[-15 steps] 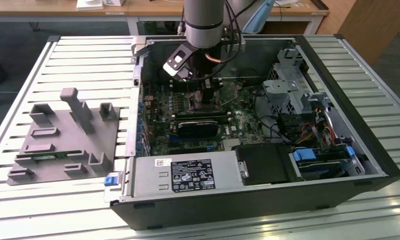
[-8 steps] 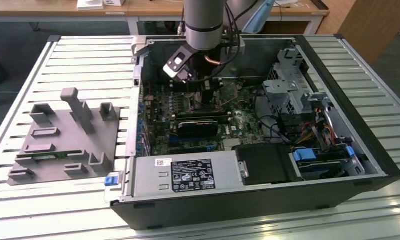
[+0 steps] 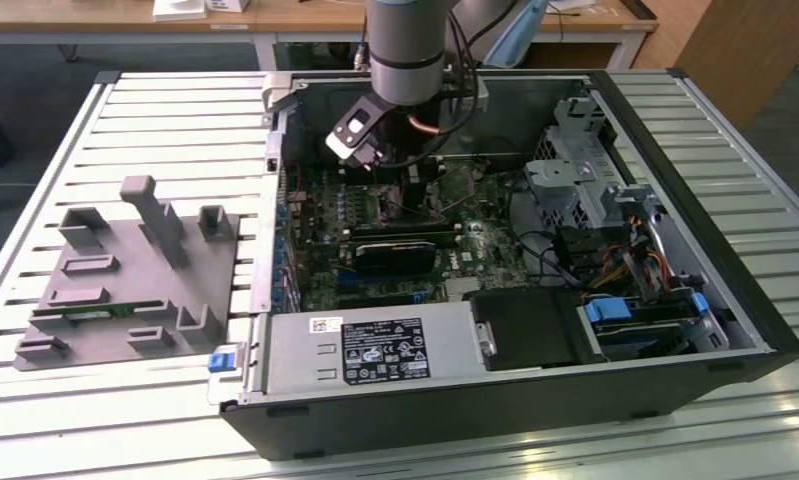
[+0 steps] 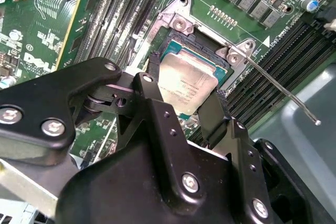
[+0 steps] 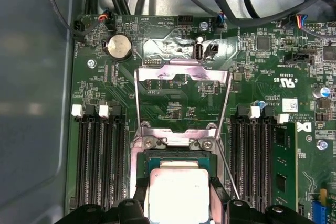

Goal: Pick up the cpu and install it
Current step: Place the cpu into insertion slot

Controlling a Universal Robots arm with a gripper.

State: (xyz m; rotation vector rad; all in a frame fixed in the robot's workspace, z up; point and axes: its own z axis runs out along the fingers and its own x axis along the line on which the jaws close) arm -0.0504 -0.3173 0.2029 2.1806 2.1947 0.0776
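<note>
The cpu [image 4: 186,82], a flat square chip with a silver top, sits between the two black fingers [image 4: 152,85] of my gripper [image 4: 184,95], which is shut on its edges. It hangs just over the open socket [image 4: 176,38] on the green motherboard [image 4: 105,14], level with it or nearly so; I cannot tell whether it touches. The first wrist view gives the same hold: the cpu [image 5: 177,192] lies in my gripper [image 5: 178,205], with the socket's metal load plate [image 5: 184,74] swung open beyond it. In the exterior view my gripper [image 3: 406,185] reaches down into the open computer case [image 3: 719,300].
The thin socket lever [image 4: 286,93] stands raised beside the socket. Memory slots flank it, one holding a green memory stick [image 5: 283,166]. A black card [image 3: 399,250], a power supply [image 3: 372,350] and drive cages [image 3: 573,170] crowd the case. A grey fixture tray [image 3: 132,270] lies outside on the slatted table.
</note>
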